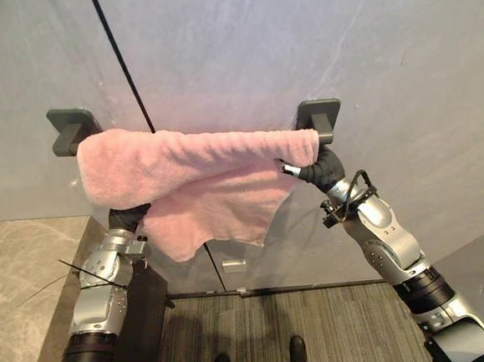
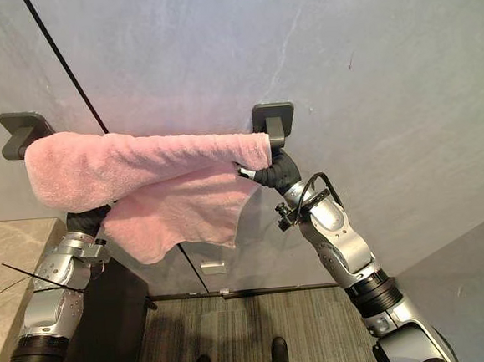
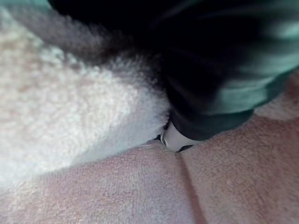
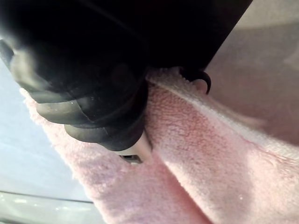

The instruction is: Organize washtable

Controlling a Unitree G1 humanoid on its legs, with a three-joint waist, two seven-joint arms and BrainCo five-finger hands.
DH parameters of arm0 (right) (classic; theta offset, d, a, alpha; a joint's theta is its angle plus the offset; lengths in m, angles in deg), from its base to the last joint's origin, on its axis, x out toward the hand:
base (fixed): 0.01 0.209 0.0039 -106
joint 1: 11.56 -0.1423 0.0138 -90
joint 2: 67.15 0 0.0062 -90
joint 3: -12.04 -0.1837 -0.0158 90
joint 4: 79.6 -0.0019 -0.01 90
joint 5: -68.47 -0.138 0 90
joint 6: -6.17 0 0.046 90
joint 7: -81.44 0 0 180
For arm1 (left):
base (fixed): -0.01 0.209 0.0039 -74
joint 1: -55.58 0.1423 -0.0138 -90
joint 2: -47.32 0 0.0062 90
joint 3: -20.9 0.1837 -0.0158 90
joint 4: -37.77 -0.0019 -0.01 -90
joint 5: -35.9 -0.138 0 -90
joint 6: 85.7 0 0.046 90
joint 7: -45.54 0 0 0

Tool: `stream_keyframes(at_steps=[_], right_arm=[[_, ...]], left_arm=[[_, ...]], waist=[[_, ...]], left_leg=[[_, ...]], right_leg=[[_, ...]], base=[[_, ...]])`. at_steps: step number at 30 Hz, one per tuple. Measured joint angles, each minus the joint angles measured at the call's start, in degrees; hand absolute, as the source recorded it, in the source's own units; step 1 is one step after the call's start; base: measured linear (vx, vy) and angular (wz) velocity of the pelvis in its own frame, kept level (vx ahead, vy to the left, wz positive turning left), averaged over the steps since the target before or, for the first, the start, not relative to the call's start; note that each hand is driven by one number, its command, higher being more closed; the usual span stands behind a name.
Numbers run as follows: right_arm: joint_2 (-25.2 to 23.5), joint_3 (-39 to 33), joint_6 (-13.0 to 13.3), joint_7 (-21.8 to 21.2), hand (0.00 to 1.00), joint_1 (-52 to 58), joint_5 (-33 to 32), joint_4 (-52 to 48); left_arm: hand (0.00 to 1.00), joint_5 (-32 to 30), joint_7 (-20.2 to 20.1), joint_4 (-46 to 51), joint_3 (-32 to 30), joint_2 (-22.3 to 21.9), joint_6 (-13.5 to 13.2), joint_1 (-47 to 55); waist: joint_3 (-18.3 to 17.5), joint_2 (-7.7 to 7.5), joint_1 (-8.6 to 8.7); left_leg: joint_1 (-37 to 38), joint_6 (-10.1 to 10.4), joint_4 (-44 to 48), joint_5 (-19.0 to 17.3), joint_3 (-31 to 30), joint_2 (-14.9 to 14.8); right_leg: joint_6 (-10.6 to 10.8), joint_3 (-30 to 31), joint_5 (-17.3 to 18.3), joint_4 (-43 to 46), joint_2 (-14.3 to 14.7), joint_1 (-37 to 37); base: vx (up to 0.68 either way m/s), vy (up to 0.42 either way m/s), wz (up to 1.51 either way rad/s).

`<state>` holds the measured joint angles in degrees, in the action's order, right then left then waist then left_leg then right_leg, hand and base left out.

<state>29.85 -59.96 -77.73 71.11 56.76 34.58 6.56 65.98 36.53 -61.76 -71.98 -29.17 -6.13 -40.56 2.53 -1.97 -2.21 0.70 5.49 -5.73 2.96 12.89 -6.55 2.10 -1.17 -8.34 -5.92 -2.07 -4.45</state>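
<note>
Pink towel (image 1: 199, 172) hangs between the wall brackets (image 1: 319, 116): soft, light, floppy, best pinched along a hem. Left hand (image 1: 129, 215) is under its 7 o'clock corner, right hand (image 1: 325, 170) at 3 o'clock, and both are closed on the towel.

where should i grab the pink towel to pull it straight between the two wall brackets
Likely the lower hem of the pink towel, pinched from below and in front. That flap hangs loose off the wall, so fingers can close round it. The top fold lies bunched from the left bracket to the right bracket, leaving little to grip.
</note>
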Motion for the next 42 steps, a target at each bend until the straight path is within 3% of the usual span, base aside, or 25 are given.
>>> stream_keyframes(at_steps=[9,14,18,24,30,37,42], right_arm=[[1.54,0.88,0.03,-0.45,0.0,-0.06,-3.64,0.48],[5.76,0.91,0.34,-2.51,0.0,0.67,-7.29,0.26],[6.2,-1.17,1.46,-2.47,0.0,3.58,-9.07,0.31],[6.71,-6.66,0.89,-2.6,0.0,15.11,-10.4,2.67],[4.96,-13.22,-1.59,-2.36,0.0,25.72,-8.78,5.78],[2.49,-19.03,-2.15,-2.29,0.0,28.37,-7.08,5.78],[0.04,-30.79,-2.12,0.89,0.0,28.27,-2.56,5.71]], left_arm=[[0.0,0.15,-0.53,-1.37,-0.58,1.06,0.89,2.36],[0.0,0.26,-6.11,-1.38,-0.07,11.47,2.03,6.38],[0.0,0.37,-7.26,-2.11,-0.79,14.67,2.11,7.46],[0.0,0.72,-7.26,-2.32,-4.58,14.84,2.18,8.06],[0.0,0.71,-7.24,-2.31,-7.07,14.16,2.26,10.91],[0.0,0.67,-7.0,-2.26,-9.98,12.78,2.28,12.41],[0.0,-0.2,-2.09,-0.99,-21.19,6.27,2.24,11.87]], waist=[[0.01,0.02,-0.01],[-0.02,-0.02,-0.28],[-0.05,-0.06,-0.49],[-0.22,-0.17,-0.38],[-0.67,1.01,0.13],[-1.24,1.58,1.2],[-2.03,1.78,1.31]], left_leg=[[-0.04,0.04,-0.01,0.03,-0.08,0.01],[-0.03,0.14,0.0,0.09,-0.14,0.07],[-0.07,0.12,0.0,0.07,-0.29,0.36],[-0.16,-0.09,0.01,-0.08,-0.3,0.85],[-0.13,-0.17,0.02,-0.13,-0.37,0.71],[-0.09,-0.13,0.3,-0.16,-0.38,0.71],[0.04,-0.14,0.11,-0.14,0.01,0.75]], right_leg=[[0.0,-0.14,0.0,0.0,-0.04,0.03],[-0.01,-0.22,0.0,-0.03,-0.12,0.16],[-0.05,-0.34,-0.02,-0.03,-0.44,0.26],[0.13,-0.43,0.1,-0.01,-0.99,0.28],[0.17,-0.44,0.14,-0.01,-0.85,0.17],[0.24,-0.41,0.18,-0.04,-0.83,0.17],[0.55,-0.61,0.42,-0.04,-0.78,0.17]], base=[[0.0,0.0,0.0],[0.0,0.0,0.02],[0.0,0.0,0.04],[0.0,0.0,0.01],[0.0,0.0,-0.01],[0.0,0.0,0.0],[0.0,0.0,-0.01]])
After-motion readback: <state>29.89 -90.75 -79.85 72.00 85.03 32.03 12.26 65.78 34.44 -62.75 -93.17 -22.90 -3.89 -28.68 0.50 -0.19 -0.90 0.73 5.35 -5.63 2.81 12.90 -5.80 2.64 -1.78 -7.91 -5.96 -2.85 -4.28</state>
